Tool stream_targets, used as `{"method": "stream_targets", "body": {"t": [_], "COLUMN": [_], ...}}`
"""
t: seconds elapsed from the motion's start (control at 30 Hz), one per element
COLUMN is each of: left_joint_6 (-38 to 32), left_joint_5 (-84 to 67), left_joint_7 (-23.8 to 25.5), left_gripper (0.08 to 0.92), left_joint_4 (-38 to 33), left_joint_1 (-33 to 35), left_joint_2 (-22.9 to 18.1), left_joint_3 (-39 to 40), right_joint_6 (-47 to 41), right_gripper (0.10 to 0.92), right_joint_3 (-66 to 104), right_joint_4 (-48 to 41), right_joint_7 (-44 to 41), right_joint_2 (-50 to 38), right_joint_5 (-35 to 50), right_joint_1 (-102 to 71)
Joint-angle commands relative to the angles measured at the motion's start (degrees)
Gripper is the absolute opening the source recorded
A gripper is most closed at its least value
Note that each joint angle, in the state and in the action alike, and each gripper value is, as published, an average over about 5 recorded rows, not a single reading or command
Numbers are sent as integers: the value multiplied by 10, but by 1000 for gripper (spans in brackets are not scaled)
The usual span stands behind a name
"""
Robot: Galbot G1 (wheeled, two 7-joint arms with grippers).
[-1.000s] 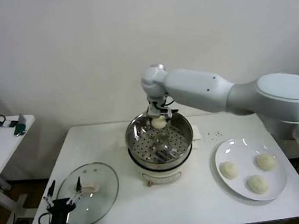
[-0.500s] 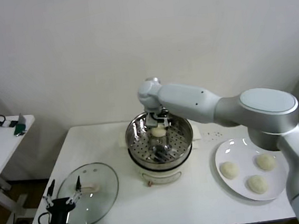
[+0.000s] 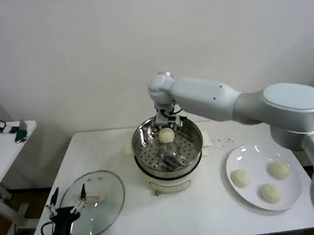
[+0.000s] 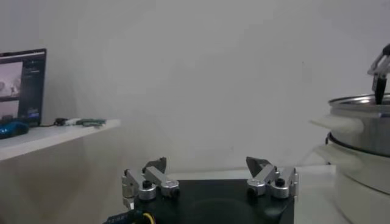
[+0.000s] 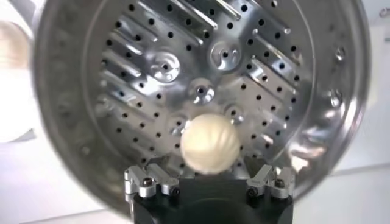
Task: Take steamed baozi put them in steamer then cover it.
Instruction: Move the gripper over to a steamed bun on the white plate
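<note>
I have the right gripper (image 3: 166, 118) poised over the far rim of the steamer (image 3: 196, 147), its jaws spread wide and holding nothing; in the right wrist view the first baozi (image 5: 211, 143) sits free on the perforated floor just below them, toward the back of the basket. Three more baozi (image 3: 241, 178) wait on the white plate (image 3: 232, 161) on the bench (image 3: 210, 212) to the steamer's right, lying close together but apart from one another. The cover (image 3: 112, 202) lies flat on the bench at the left front, handle up, and the left gripper (image 3: 66, 201) hangs just at its near edge with its jaws released and empty, parked. The step in hand, as I judge it, is clearing the basket and going for the next bun. To do it well I would lift straight up until the jaws stand above the metal rim before swinging toward the plate, so nothing clips the wall or nudges the placed bun. On the plate I would take the bun nearest the steamer first, come down squarely over its dome, and close gently, since the dough looks soft and could dent. From the head view I cannot quite tell how much floor is left beside the first bun, so I would set the next toward the open front half.
</note>
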Motion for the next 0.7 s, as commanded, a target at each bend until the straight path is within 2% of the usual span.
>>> {"method": "stream_targets", "body": {"t": [0.03, 0.2, 0.33, 0.43, 0.53, 0.7], "left_joint_6": [-1, -3, 0, 2, 3, 4], "left_joint_5": [0, 0, 2, 3, 3, 4], "left_joint_7": [0, 1, 1, 1, 1, 1], "left_gripper": [823, 823, 823, 823, 823, 823], "left_joint_4": [-4, -3, -4, -4, -5, -10], "left_joint_1": [2, 2, 0, -1, -1, 5], "left_joint_2": [1, 2, 2, 1, -1, -1], "left_joint_3": [2, 6, 11, 13, 15, 13], "right_joint_6": [-78, -194, -339, -386, -414, -430], "right_gripper": [823, 823, 823, 823, 823, 823], "right_joint_3": [-65, -137, -181, -206, -222, -173], "right_joint_4": [73, 133, 196, 228, 259, 278], "right_joint_7": [20, 71, 95, 87, 85, 79], "right_joint_2": [-135, -246, -336, -389, -436, -488], "right_joint_5": [208, 313, 362, 387, 387, 336], "right_joint_1": [114, 156, 172, 176, 160, 66]}}
